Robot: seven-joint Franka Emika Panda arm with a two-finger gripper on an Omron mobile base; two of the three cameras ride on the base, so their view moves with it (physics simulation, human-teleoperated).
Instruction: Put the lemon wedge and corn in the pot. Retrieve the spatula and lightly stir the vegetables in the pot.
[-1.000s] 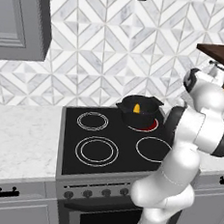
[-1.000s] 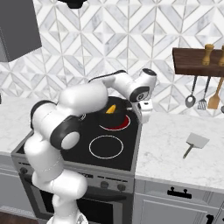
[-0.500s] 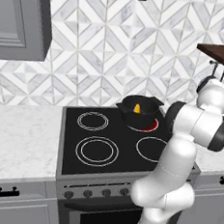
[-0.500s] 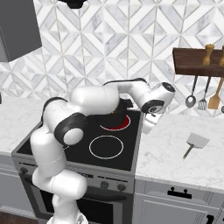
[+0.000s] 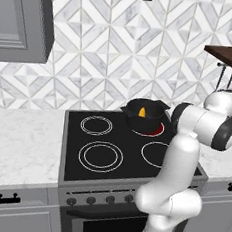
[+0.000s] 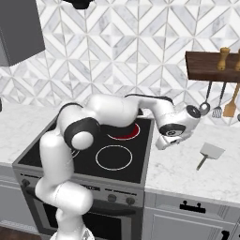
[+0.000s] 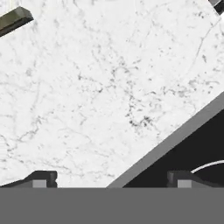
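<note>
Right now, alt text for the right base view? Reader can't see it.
A white robot arm reaches right from over a black stove, its gripper above the marble counter short of a grey spatula lying there. One back burner glows red, and utensils hang from a wooden shelf on the tiled wall.

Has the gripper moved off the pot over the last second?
Yes. In the right base view the gripper has swung right, away from the pot on the back burner, past the stove's right edge, toward the spatula on the counter.
</note>
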